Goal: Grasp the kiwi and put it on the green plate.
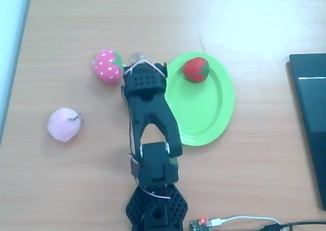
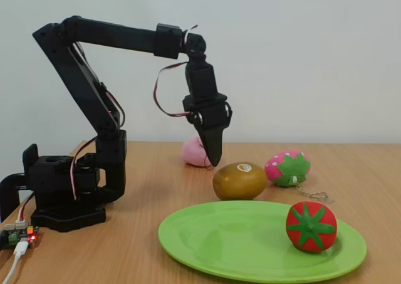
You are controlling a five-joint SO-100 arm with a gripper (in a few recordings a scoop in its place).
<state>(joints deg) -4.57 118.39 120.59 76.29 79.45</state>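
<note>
Fixed view: gripper (image 2: 213, 158) hangs tip-down above the table, just left of and above the kiwi (image 2: 240, 180), not touching it; fingers look pressed together, holding nothing. Kiwi sits on the wood just behind the green plate (image 2: 213, 246), w/ a pink strawberry (image 2: 287, 168) beside it. 1 red tomato (image 2: 311, 226) lies on the plate. Pink peach (image 1: 63, 124) sits well apart.
</note>
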